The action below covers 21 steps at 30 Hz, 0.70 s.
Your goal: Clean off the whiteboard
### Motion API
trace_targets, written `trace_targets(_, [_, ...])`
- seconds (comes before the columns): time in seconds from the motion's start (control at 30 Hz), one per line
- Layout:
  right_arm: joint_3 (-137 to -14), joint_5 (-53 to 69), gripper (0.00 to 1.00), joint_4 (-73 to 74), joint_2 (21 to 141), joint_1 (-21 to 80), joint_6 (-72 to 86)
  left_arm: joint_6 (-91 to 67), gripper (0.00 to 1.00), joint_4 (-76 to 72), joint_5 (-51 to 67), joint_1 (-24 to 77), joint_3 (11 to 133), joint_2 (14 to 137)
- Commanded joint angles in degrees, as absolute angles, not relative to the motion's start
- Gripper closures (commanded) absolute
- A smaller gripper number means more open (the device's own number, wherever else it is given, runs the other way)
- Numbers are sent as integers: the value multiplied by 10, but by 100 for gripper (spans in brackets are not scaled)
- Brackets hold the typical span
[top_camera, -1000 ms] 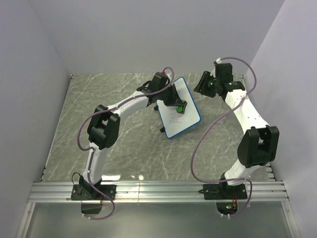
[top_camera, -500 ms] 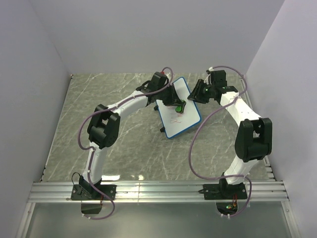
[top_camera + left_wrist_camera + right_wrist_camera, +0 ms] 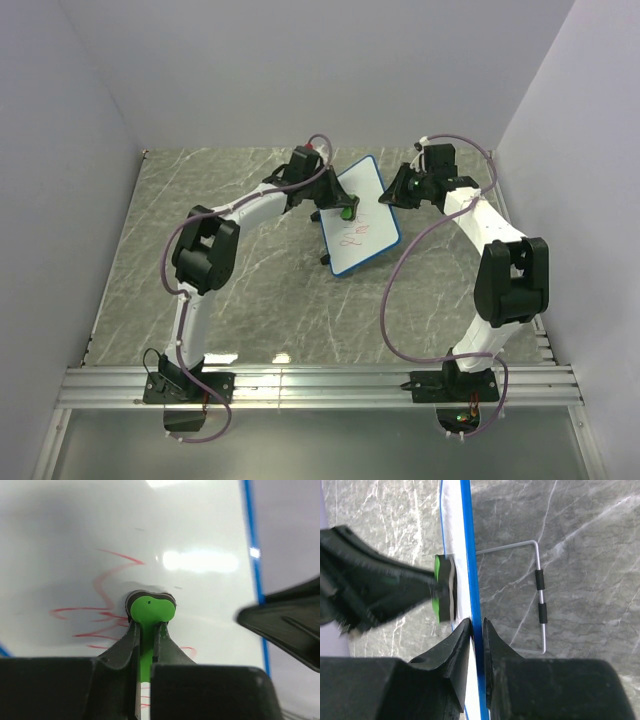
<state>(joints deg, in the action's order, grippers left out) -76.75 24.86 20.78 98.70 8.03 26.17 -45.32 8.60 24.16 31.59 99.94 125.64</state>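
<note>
My left hand [image 3: 147, 630] gripped the green eraser [image 3: 150, 607] against the whiteboard [image 3: 200, 525]; my right hand [image 3: 476, 623] clamped its edge. Red scribbles [image 3: 107, 582] were largely unerased; wiping outstanding.

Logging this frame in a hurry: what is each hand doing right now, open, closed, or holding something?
Left hand: closed on the green eraser.
Right hand: closed on the blue edge of the whiteboard.

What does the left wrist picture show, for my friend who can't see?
The robot's left hand pinches a small green eraser against the face of a blue-framed whiteboard. Red scribbles lie left of and below the eraser; the blue edge runs down the right.
</note>
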Motion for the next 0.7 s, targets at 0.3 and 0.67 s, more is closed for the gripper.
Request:
trace_targets(0.3, [-770, 294, 100, 207, 986, 110, 297, -429, 100, 92, 141, 308, 941, 1309])
trace_targets(0.67, [-766, 295, 100, 204, 990, 127, 306, -439, 100, 23, 181, 364, 1010, 1278])
